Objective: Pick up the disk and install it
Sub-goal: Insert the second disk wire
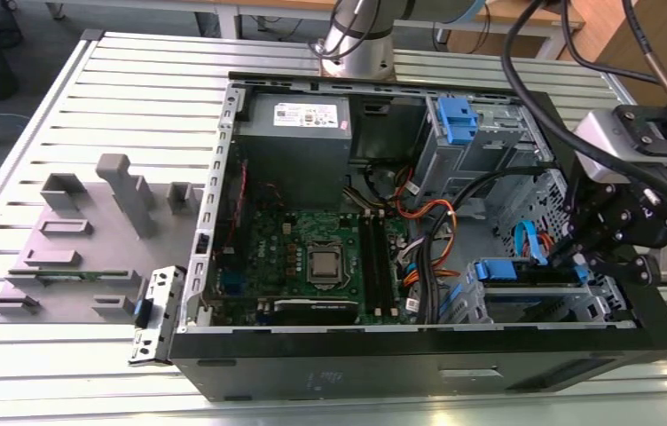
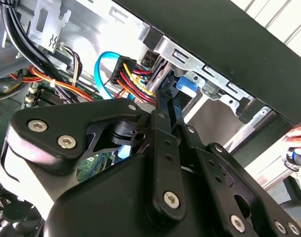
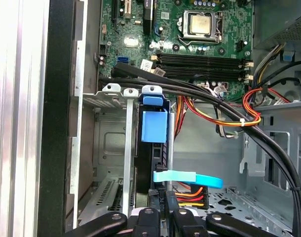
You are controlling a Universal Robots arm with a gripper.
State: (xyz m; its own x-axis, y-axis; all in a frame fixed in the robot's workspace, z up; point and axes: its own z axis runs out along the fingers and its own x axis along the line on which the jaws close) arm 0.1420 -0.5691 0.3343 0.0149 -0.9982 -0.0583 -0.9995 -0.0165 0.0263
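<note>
The disk (image 3: 153,148) stands on edge in a slot of the metal drive bay (image 3: 108,143) at the front corner of the open computer case (image 1: 428,368). Its blue carrier tab (image 3: 154,126) points toward the motherboard. In the exterior view the carrier's blue end (image 1: 502,269) shows in the bay at the exterior view's right. My gripper (image 3: 163,196) reaches down into the bay, its black fingers (image 2: 163,103) closed on the disk's thin dark edge. The gripper (image 1: 573,259) hangs over the case's right side. A blue cable plug (image 3: 187,178) lies beside the disk.
Thick black cables (image 3: 229,116) and coloured wire bundles (image 2: 133,79) cross near the bay. The motherboard (image 1: 309,257), a grey power supply (image 1: 295,115) and a blue bracket (image 1: 457,120) sit in the case. A grey fixture (image 1: 74,248) lies at the exterior view's left. A hand (image 2: 299,133) shows outside the case.
</note>
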